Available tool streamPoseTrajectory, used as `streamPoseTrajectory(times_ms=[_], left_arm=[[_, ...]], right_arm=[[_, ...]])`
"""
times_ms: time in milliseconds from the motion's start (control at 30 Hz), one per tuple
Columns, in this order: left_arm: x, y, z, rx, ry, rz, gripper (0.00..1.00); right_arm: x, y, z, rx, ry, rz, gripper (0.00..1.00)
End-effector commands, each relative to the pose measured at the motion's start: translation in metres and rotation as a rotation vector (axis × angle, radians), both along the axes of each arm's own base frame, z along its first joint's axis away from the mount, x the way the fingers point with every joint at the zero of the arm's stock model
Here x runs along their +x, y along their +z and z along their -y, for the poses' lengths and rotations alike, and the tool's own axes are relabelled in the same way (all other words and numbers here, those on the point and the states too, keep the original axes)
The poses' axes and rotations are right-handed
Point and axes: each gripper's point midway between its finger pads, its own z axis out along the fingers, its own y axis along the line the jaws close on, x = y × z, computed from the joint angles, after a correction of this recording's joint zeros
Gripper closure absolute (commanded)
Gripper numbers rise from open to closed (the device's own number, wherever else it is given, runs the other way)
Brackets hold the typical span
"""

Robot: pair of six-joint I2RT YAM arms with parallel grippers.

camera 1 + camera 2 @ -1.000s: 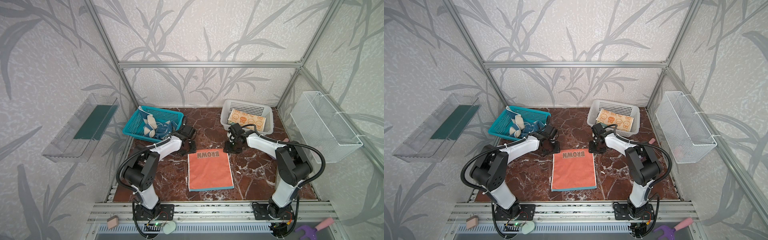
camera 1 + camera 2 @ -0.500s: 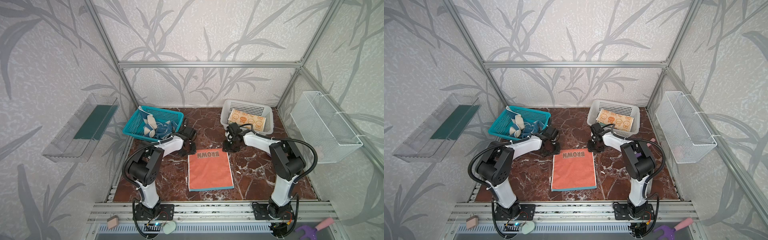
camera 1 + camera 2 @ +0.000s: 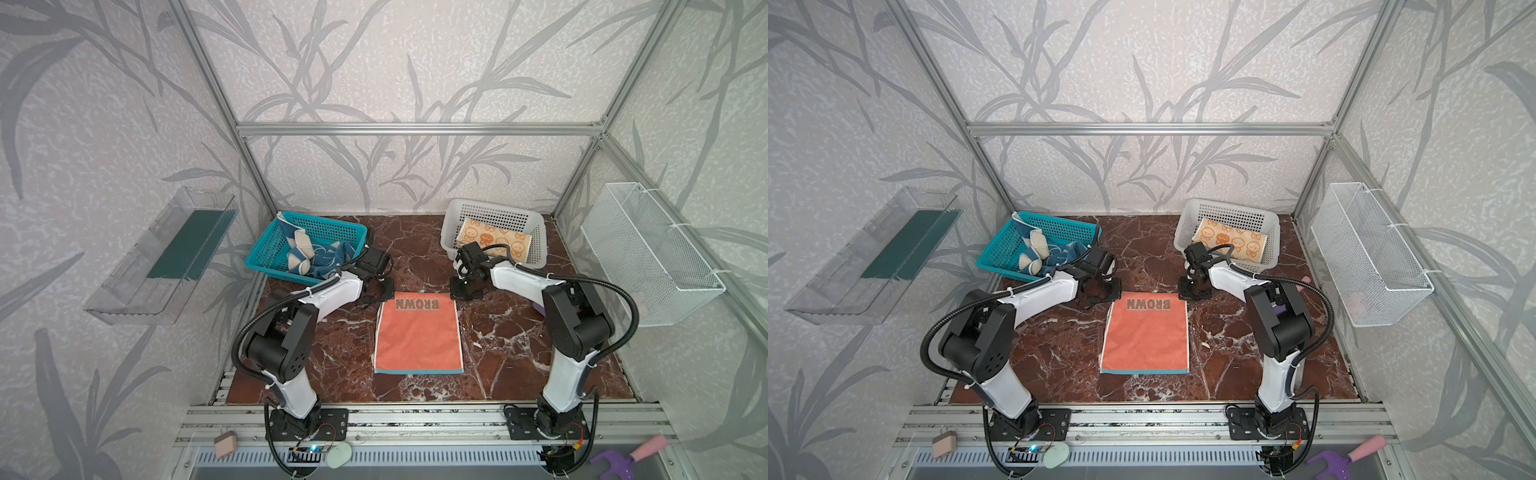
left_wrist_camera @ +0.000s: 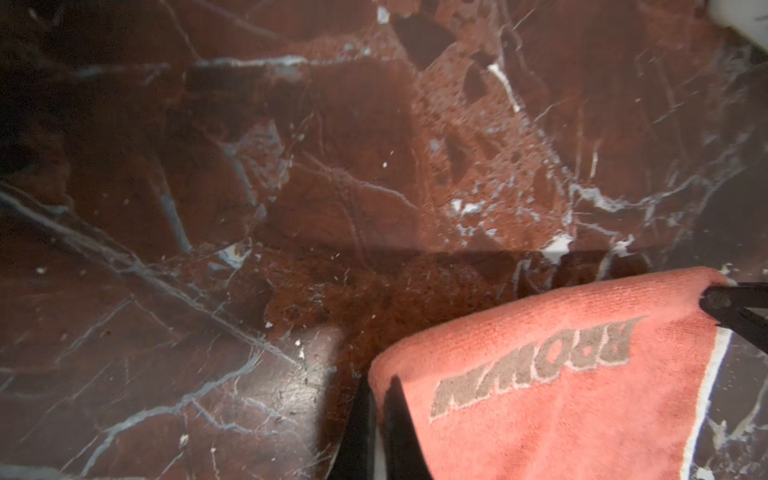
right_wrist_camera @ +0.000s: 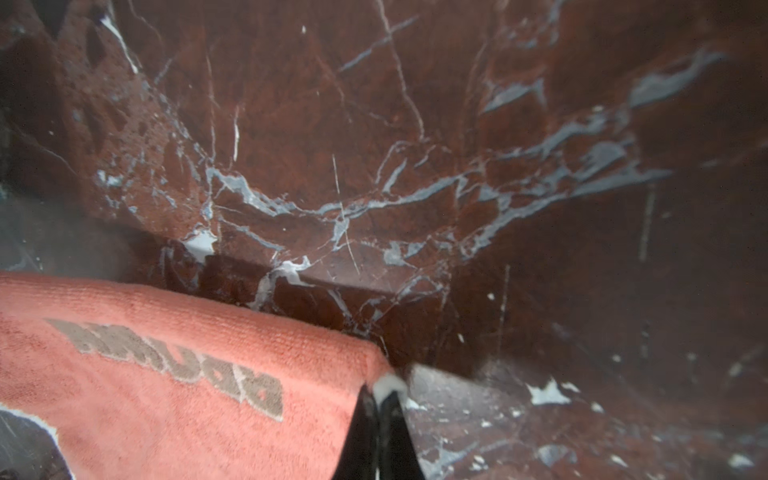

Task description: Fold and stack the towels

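A coral-orange towel [image 3: 417, 332] [image 3: 1144, 332] printed "BROWN" lies flat on the marble floor in both top views. My left gripper [image 3: 384, 293] [image 4: 376, 386] is shut on its far left corner. My right gripper [image 3: 459, 293] [image 5: 380, 390] is shut on its far right corner, where a white edge of the towel [image 5: 166, 374] shows between the tips. A crumpled blue-and-cream towel [image 3: 320, 259] sits in the teal basket [image 3: 266, 249]. A folded cream towel with orange figures [image 3: 494, 241] lies in the white basket [image 3: 490, 208].
A white wire basket [image 3: 648, 249] hangs on the right wall and a clear shelf [image 3: 166, 249] on the left wall. The two plastic baskets stand close behind the grippers. Small items lie on the front rail [image 3: 415, 415].
Both grippers have gone from open to shut on the towel's two far corners. The towel itself has moved slightly toward the back.
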Motion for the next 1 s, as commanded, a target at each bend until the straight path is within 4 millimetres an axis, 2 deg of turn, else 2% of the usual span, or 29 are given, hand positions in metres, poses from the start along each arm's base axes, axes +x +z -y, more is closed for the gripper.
streamPoseTrajectory(times_ms=[0,133,233,300,367,400,433,567,867,967], left_arm=[[0.016,0.038,0.007,-0.037,-0.031,0.101,1.0],[0.024,0.06,0.012,-0.059,-0.054,0.16,1.0],[0.026,0.069,0.015,-0.08,-0.073,0.186,1.0],[0.025,0.072,0.016,-0.09,-0.077,0.193,1.0],[0.022,0.072,0.016,-0.102,-0.082,0.196,1.0],[0.019,0.072,0.016,-0.11,-0.083,0.196,1.0],[0.017,0.07,0.016,-0.117,-0.083,0.197,1.0],[0.003,0.058,0.014,-0.146,-0.083,0.19,1.0],[-0.039,0.009,0.003,-0.209,-0.03,0.114,1.0],[-0.051,0.003,-0.001,-0.221,-0.018,0.104,1.0]], right_arm=[[0.015,0.047,0.004,0.019,0.017,0.113,1.0],[0.023,0.071,0.011,0.027,0.028,0.163,1.0],[0.027,0.081,0.014,0.029,0.04,0.187,1.0],[0.025,0.085,0.014,0.028,0.048,0.195,1.0],[0.02,0.08,0.014,0.03,0.048,0.177,1.0],[0.016,0.09,0.015,0.044,0.045,0.198,1.0],[0.012,0.09,0.016,0.053,0.039,0.198,1.0],[-0.004,0.081,0.019,0.084,0.01,0.196,1.0],[-0.054,0.03,0.013,0.126,0.005,0.067,1.0],[-0.06,0.031,0.014,0.129,-0.002,0.059,1.0]])
